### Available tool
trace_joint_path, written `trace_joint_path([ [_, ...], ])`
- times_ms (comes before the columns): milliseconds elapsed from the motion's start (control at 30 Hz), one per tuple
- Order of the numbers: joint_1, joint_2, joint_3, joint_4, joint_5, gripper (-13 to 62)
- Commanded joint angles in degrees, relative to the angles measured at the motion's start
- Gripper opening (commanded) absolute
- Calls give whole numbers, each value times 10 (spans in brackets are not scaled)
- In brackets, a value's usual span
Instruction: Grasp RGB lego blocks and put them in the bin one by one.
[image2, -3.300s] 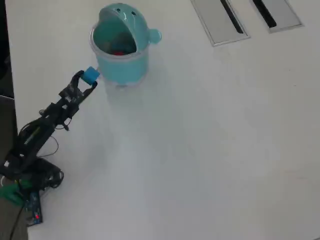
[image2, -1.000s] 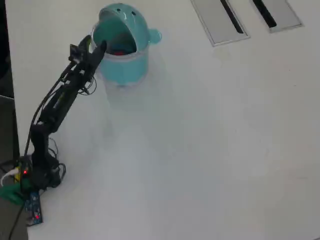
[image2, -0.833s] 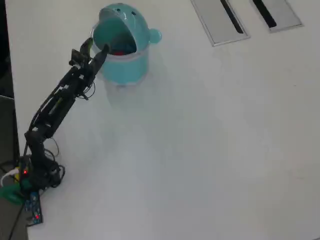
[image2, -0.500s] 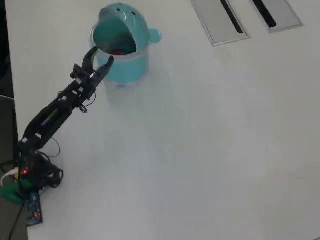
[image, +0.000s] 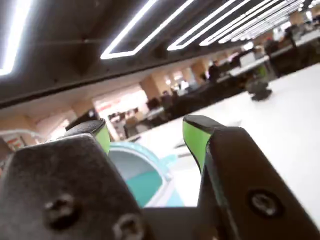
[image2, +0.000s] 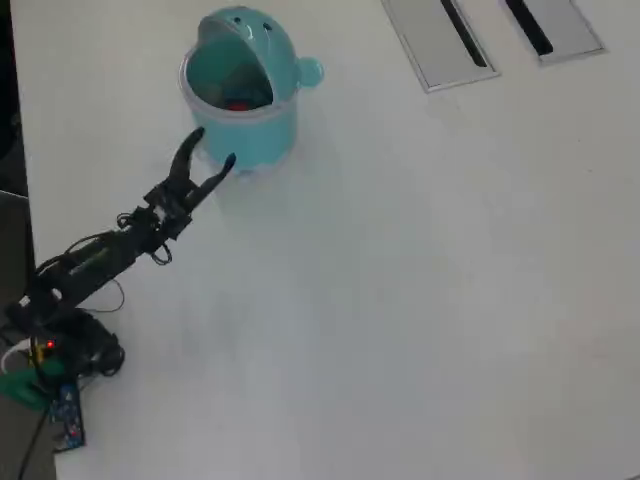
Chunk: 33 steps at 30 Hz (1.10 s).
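Observation:
The teal bin (image2: 247, 125) stands at the back left of the white table in the overhead view, its hood tipped back. A bit of red block (image2: 237, 104) shows inside its mouth; no other block is visible on the table. My gripper (image2: 213, 148) is open and empty, its two black fingers spread just in front and to the left of the bin's base. In the wrist view the gripper (image: 145, 131) frames the bin (image: 142, 175) between two green-padded fingers (image: 192, 137), with nothing held.
Two grey slotted panels (image2: 440, 40) lie at the back right of the table (image2: 420, 300). The arm's base and cables (image2: 55, 365) sit at the left edge. The wrist view shows distant office desks and ceiling lights.
The gripper carried the blue block up over the bin, the block is gone from its fingers, and the arm has drawn back and up from the rim, staying open.

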Motion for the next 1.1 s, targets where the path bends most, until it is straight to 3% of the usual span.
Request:
trace_joint_path([
  [0,23,44,-8,-61,64,269],
  [700,180,192,237,-126,333,270],
  [1067,210,252,380,-171,374,301],
])
